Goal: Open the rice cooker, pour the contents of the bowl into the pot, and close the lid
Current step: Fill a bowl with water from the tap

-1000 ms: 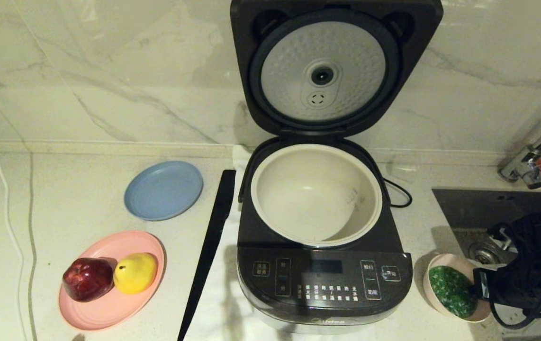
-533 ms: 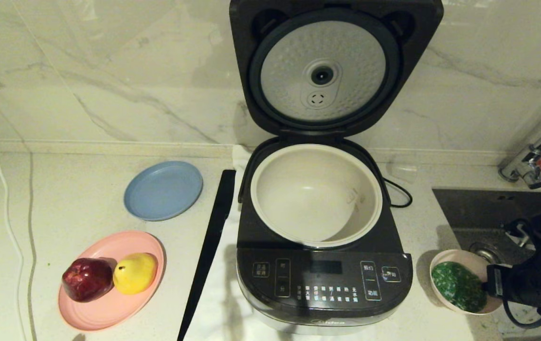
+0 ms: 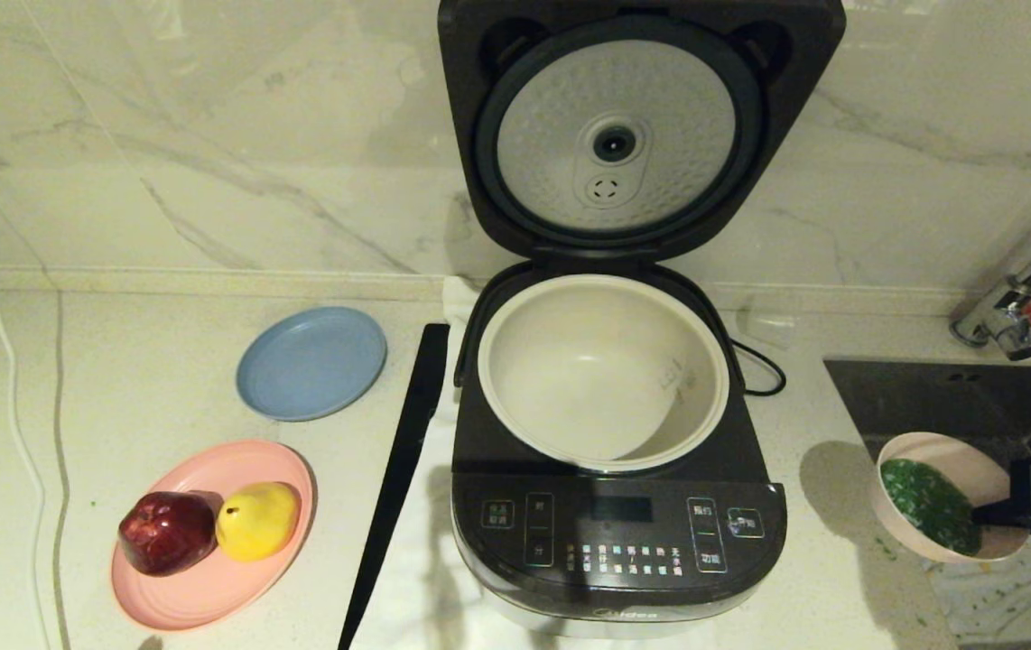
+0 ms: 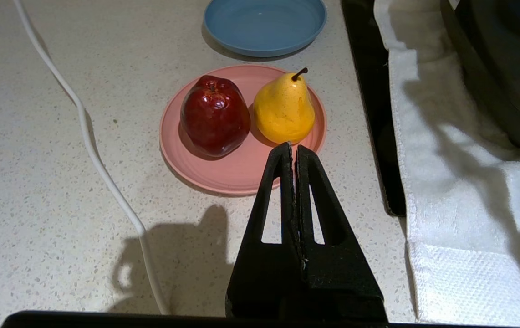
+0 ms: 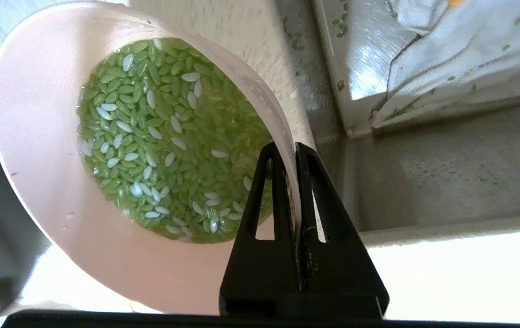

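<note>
Speckled stone counter (image 3: 163, 361) carries everything, and the biggest thing on it is the cooker (image 3: 619, 533), standing at the middle with its lid (image 3: 637, 126) swung fully up against the marble wall. Opening is done, by the look of it. Its pot (image 3: 603, 372) sits bare and cream-white inside, nothing in it yet. A white towel (image 4: 446, 173) lies under the cooker's left side, with a long black strip (image 3: 403, 478) beside it. Left of that lie a blue plate (image 3: 311, 362) and a pink plate (image 3: 208, 578) bearing an apple (image 3: 167, 532) and a pear (image 3: 257, 519).

Right of the cooker, near the sink (image 3: 958, 397), the bowl (image 3: 958, 451) hangs above the counter, tilted. The right gripper (image 5: 293, 150) has its fingers pinched narrow on the bowl's rim, one inside and one outside. The contents (image 5: 173, 141) are green grains with white ones among them, and they look wet. The left gripper (image 4: 293, 148) hovers near the pink plate, fingers closed on nothing.

The step in hand is carrying the bowl to the sink. Next, the bowl must travel right over the sink's edge, kept level enough not to spill, then probably tip to drain the water. A rim pinch is thin, so the bowl could twist as its load shifts.
</note>
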